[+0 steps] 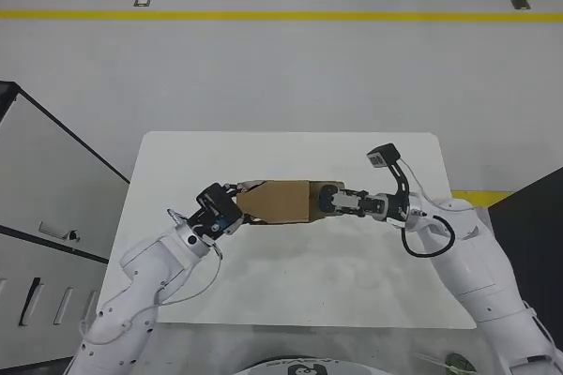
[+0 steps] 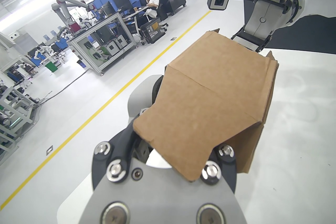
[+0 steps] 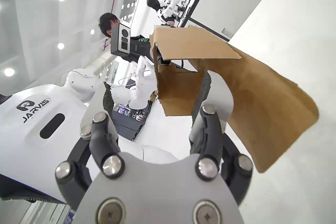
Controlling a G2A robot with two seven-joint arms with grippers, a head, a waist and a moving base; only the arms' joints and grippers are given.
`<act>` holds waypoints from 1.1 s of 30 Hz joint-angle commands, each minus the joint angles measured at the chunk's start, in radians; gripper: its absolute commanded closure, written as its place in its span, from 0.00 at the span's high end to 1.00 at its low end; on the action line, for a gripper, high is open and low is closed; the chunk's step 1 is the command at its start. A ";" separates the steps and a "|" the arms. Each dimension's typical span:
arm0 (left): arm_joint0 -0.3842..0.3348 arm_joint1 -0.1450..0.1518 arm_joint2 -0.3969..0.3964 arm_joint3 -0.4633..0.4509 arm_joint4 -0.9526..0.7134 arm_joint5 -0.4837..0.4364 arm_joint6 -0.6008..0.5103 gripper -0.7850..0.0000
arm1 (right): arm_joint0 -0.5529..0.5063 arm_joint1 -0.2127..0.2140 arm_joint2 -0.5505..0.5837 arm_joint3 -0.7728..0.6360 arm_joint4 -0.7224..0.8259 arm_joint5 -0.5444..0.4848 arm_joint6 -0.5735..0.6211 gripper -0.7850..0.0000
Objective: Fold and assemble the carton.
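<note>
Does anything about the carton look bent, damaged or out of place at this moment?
Yes. One long flap of the carton, beside the right gripper, bows in a curve instead of lying flat. No tear shows. The carton is only partly formed.

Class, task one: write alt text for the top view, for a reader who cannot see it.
A partly folded brown carton is at the middle of a white table, with a robot gripper at each end. The left gripper meets it from the table's near left corner, and the right gripper from the right side.
</note>
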 commanded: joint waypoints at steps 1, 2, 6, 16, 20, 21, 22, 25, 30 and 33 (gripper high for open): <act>-0.001 0.000 0.002 0.001 0.004 -0.001 0.001 0.00 | 0.002 0.000 -0.004 0.000 -0.008 -0.001 0.001 0.75; -0.001 0.001 0.002 0.001 0.004 -0.001 0.002 0.00 | 0.003 0.000 -0.007 0.000 -0.011 -0.002 0.002 0.74; -0.002 0.000 0.005 0.001 0.000 0.008 0.003 0.00 | 0.006 -0.001 -0.023 0.002 -0.021 -0.001 0.005 0.70; -0.002 0.001 0.017 0.005 0.006 0.006 0.005 0.00 | 0.021 -0.004 -0.052 0.008 -0.035 -0.014 0.001 0.53; -0.003 0.002 0.014 0.005 0.009 0.009 0.002 0.00 | 0.033 -0.006 -0.063 0.011 -0.042 -0.019 0.000 0.48; -0.003 0.002 0.013 0.005 0.009 0.010 0.000 0.00 | 0.036 -0.006 -0.067 0.011 -0.043 -0.020 0.002 0.47; -0.002 0.002 0.012 0.005 0.010 0.012 -0.001 0.00 | 0.039 -0.007 -0.071 0.012 -0.043 -0.022 0.004 0.48; 0.000 0.003 0.009 0.005 0.013 0.015 -0.002 0.00 | 0.048 -0.009 -0.082 0.014 -0.043 -0.026 0.007 0.48; 0.004 0.004 0.006 0.001 0.015 0.022 -0.008 0.00 | 0.063 -0.013 -0.101 0.014 -0.046 -0.033 -0.005 0.47; 0.006 0.004 0.006 0.000 0.016 0.024 -0.007 0.00 | 0.069 -0.015 -0.112 0.014 -0.065 -0.044 -0.022 0.47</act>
